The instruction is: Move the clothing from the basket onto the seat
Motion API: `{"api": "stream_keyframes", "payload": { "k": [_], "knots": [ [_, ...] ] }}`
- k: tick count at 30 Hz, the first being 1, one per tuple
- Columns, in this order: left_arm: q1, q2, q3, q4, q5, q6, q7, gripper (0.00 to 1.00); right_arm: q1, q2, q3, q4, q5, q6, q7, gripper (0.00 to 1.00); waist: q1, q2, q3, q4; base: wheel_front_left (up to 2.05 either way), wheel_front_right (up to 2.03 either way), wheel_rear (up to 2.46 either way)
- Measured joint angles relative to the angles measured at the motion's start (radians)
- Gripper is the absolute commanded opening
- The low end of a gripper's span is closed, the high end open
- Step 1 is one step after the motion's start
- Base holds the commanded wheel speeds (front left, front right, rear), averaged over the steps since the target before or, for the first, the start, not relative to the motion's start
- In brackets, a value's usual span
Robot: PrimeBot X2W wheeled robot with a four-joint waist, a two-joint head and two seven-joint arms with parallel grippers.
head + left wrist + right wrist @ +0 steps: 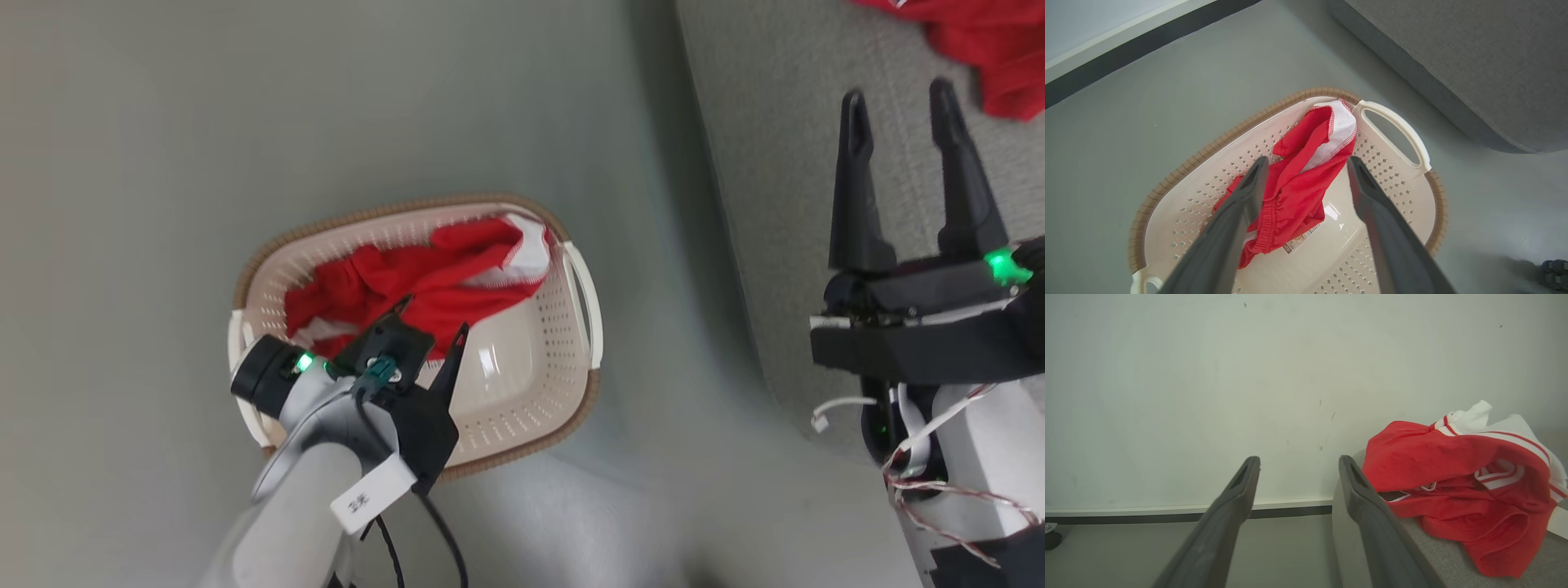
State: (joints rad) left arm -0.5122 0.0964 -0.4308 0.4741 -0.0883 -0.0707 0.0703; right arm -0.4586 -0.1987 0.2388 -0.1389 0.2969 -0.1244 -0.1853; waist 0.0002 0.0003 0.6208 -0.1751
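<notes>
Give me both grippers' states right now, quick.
Left gripper: open, empty, over the clothing in the basket.
Right gripper: open, empty, by the seat.

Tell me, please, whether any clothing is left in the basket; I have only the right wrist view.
Observer: Yes, a red garment lies in the basket.
Operator: Thank you. Where is the left gripper?
Observer: The left gripper hangs open over that garment, not gripping it.
Operator: Is the basket on the seat?
Observer: No, it stands on the floor beside the seat.
</notes>
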Motion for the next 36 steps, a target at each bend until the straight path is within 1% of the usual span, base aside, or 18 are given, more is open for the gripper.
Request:
{"api": "stream_keyframes", "payload": {
  "k": [3,6,16,17,21,24,31,36],
  "knots": [
    [-0.036,0.004,-0.015,0.040,0.031,-0.004,0.008,1.00,-0.035,0.003,0.001,-0.013,0.000,0.000,-0.001,1.00,0.0000,0.0000,0.045,-0.008,0.00,0.00,0.00],
    [-0.069,0.012,-0.025,0.075,0.039,-0.010,0.010,1.00,-0.068,0.008,0.003,-0.020,0.000,0.001,-0.001,1.00,0.0000,0.0000,0.091,-0.017,0.00,0.00,0.00],
    [-0.203,0.045,-0.024,0.163,0.065,-0.019,0.014,1.00,-0.157,0.022,0.003,-0.063,0.000,0.008,-0.010,1.00,-0.0001,-0.0001,0.241,-0.049,0.00,0.00,0.00],
    [-0.203,0.045,-0.024,0.163,0.065,-0.019,0.014,1.00,-0.157,0.022,0.003,-0.063,0.000,0.008,-0.010,1.00,-0.0001,-0.0001,0.241,-0.049,0.00,0.00,0.00],
    [-0.247,0.063,-0.023,0.204,0.085,-0.026,0.016,1.00,-0.186,0.025,0.000,-0.064,0.000,0.010,-0.020,1.00,-0.0001,-0.0001,0.300,-0.061,0.00,0.00,0.00],
    [-0.266,0.063,-0.022,0.231,0.086,-0.026,0.010,1.00,-0.194,0.029,-0.001,-0.058,0.000,0.010,-0.029,1.00,-0.0001,-0.0001,0.339,-0.069,0.00,0.00,0.00],
    [-0.301,0.080,-0.014,0.296,0.092,-0.024,-0.015,1.00,-0.210,0.042,0.001,-0.031,0.000,0.014,-0.043,1.00,-0.0001,-0.0001,0.399,-0.088,0.00,0.00,0.00],
    [-0.343,0.085,-0.015,0.320,0.111,-0.002,-0.041,1.00,-0.210,0.046,0.000,-0.015,0.000,0.015,-0.048,1.00,-0.0002,-0.0001,0.413,-0.096,0.00,0.00,0.00]
  ]
}}
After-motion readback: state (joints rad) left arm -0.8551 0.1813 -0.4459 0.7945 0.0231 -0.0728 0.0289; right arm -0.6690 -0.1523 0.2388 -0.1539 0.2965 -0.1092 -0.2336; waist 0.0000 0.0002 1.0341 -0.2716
